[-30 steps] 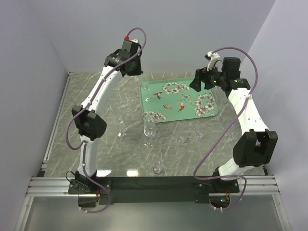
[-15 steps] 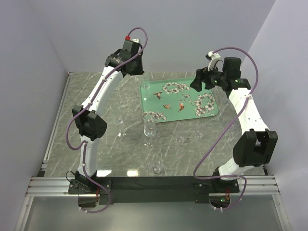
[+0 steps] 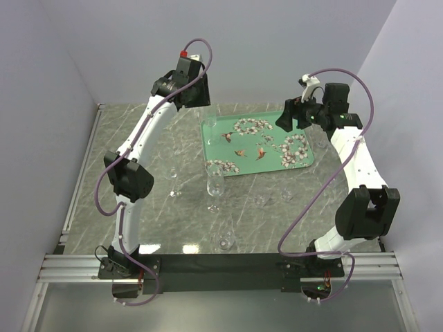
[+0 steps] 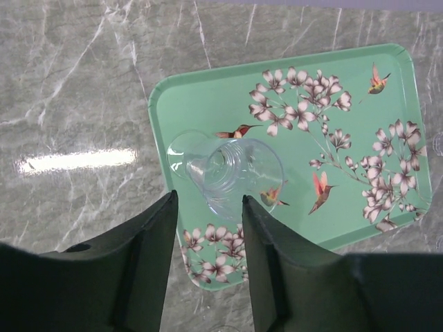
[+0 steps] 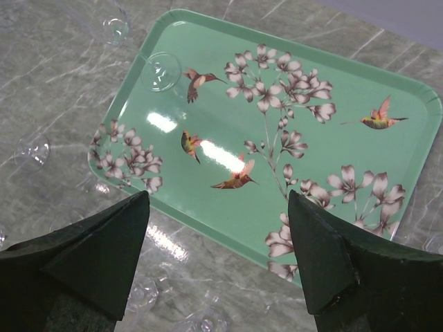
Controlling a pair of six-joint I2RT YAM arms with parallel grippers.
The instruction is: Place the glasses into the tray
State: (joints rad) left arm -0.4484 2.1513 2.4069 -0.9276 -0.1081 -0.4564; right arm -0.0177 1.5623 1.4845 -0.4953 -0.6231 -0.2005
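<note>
Step in hand: judged as the pause after one placement, ahead of the next pick. Progress: judged early, with one piece in and several out.

Left tool (image 4: 208, 200): open, gripping nothing; hangs high over the left end of the tray (image 4: 201, 104).

Right tool (image 5: 216, 200): spread wide, gripping nothing; hangs over the far right part of the tray.

Placed glass (image 4: 225, 173): upright inside the tray at the far left corner, below the left tool, touching neither tool.

Stemmed glass (image 3: 215, 181): upright on the tabletop (image 3: 187, 221), just beside the near left corner of the tray, outside it.

Other glasses (image 3: 225, 241): small, nearly see-through, scattered on the tabletop. One to the left of the stemmed glass, one near the arm bases, at least one off the near edge of the tray toward the right. Exact count: cannot tell.

Next move, as judged:
- Draw the left tool back from the tray without brushing the placed glass.
- Bring it down beside the stemmed glass, spread enough to straddle the bowl or stem.
- Close gently; expect a top-heavy piece, easily tipped.
- Lift straight up before any sideways travel.
- Set down on a bare part of the tray, well apart from the placed glass.
- Check the grip in the wrist view; clear glass shows poorly from above.
</note>
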